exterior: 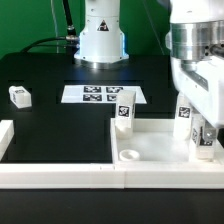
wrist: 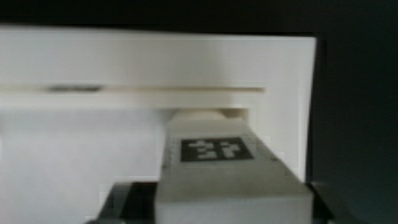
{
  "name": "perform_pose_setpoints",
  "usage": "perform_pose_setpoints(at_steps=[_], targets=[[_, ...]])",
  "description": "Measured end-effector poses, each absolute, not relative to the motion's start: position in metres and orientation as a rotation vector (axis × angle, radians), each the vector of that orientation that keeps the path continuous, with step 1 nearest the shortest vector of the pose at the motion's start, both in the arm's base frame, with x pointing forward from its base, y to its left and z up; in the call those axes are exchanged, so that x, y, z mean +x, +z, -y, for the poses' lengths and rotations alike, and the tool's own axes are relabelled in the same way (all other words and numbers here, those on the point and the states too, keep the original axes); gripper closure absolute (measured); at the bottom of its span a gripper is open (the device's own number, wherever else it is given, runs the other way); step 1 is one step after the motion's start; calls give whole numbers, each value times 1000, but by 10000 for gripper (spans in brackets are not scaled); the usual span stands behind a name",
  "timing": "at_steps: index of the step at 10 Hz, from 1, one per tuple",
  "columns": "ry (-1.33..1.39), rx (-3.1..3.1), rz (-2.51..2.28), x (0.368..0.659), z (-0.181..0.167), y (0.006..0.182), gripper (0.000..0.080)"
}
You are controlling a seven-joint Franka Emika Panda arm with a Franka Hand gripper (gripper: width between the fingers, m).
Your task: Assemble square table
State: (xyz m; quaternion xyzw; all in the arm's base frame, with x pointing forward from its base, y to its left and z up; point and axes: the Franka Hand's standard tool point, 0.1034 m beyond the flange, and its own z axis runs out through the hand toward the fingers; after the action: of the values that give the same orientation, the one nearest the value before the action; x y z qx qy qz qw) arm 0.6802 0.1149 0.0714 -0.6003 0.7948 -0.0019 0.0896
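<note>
The white square table top lies at the front of the exterior view's right, with a round socket showing at its near corner. Two white tagged legs stand upright on it, one at the left corner and one at the back. My gripper is over the top's right side, shut on a third tagged leg that it holds upright and low. In the wrist view the held leg runs out from my gripper toward the white table top. A dark finger flanks it.
A fourth tagged leg block lies on the black table at the exterior view's left. The marker board lies at the back centre, before the robot base. Long white border bars run along the front and left.
</note>
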Motion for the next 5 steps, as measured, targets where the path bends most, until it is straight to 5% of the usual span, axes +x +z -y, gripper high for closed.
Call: perform_pose_setpoints(at_steps=[3,5], targets=[[-22,-1804,-2355,680,-115,72,462],[-77,-2210,-2035,675,-111,77,176]])
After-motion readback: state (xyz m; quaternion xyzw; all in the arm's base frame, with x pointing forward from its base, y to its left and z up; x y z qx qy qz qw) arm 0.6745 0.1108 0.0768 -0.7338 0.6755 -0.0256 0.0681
